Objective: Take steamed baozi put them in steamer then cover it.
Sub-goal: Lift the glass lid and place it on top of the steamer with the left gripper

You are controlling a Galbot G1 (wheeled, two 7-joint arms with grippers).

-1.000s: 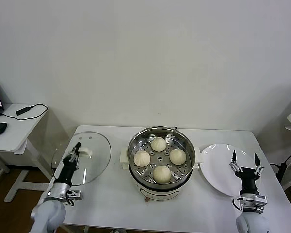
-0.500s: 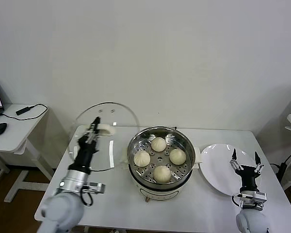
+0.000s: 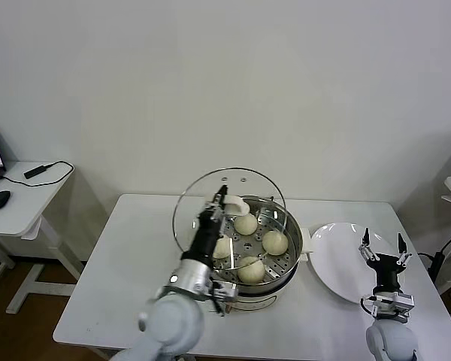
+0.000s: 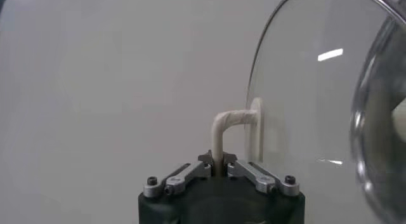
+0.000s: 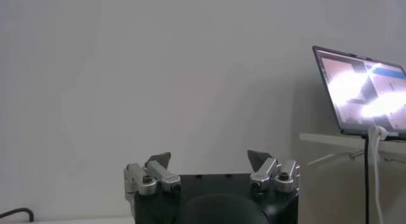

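Four steamed baozi sit inside the steamer. The left gripper is clamped on the glass lid by its white handle, holding it tilted over the steamer. The right gripper waits spread wide by the white plate.

The tilted glass lid and the left arm are covering the left part of the steamer, so one steamed baozi is showing only partly behind the arm. In the left wrist view the lid's rim is running off the picture's edge. In the head view the plate is lying partly hidden behind the right gripper.
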